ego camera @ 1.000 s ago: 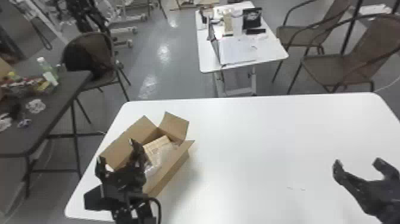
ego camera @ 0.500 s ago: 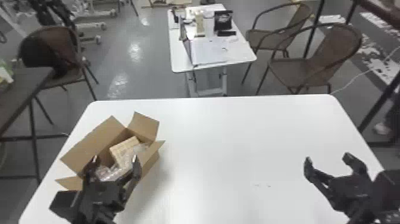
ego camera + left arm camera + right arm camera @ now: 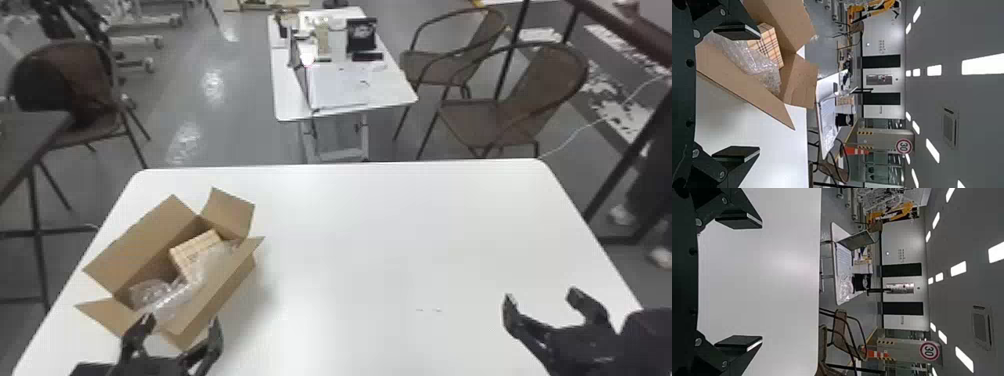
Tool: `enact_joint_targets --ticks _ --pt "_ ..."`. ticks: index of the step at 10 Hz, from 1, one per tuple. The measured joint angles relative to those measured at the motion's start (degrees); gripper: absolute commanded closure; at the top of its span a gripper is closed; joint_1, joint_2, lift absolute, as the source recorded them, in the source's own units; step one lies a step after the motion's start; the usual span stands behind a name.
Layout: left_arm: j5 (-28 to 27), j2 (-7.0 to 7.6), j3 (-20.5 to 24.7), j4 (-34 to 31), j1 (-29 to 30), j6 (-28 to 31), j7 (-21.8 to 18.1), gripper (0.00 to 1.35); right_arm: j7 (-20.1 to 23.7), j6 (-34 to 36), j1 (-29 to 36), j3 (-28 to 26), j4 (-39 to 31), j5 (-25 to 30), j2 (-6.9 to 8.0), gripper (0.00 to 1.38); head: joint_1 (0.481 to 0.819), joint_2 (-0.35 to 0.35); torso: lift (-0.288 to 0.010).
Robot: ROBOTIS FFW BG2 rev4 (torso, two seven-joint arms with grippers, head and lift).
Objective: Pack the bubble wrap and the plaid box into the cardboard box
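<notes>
We hold our black left gripper [image 3: 181, 324] beside the near end of the open brown cardboard box [image 3: 145, 245], our black right gripper [image 3: 542, 297] above the white table [image 3: 375, 240], both with fingers spread. Inside lie the tan plaid box [image 3: 194, 246] and, seemingly against it, clear bubble wrap [image 3: 150, 294].

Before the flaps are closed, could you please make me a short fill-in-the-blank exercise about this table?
The cardboard box stands toward the robot's ____ side of the table.
The bubble wrap and the plaid box are both ____ the cardboard box.
The cardboard box's flaps are not closed but ____.
The left gripper and the right gripper hold ____ between their fingers.

Missing words: left; inside; open; nothing.
</notes>
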Motion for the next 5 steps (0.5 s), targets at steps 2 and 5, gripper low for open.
enact_joint_targets --ticks 2,5 --pt "-2.19 0.00 1.95 -0.18 1.01 -1.89 -0.60 0.26 -0.02 0.08 0.40 -0.04 -0.21 0.27 0.46 0.25 0.695 0.102 -0.018" --pt "-3.27 0.00 2.15 -0.18 0.45 -2.47 -0.85 0.26 0.07 0.11 0.33 -0.04 -0.14 0.57 0.59 0.25 0.695 0.104 -0.018"
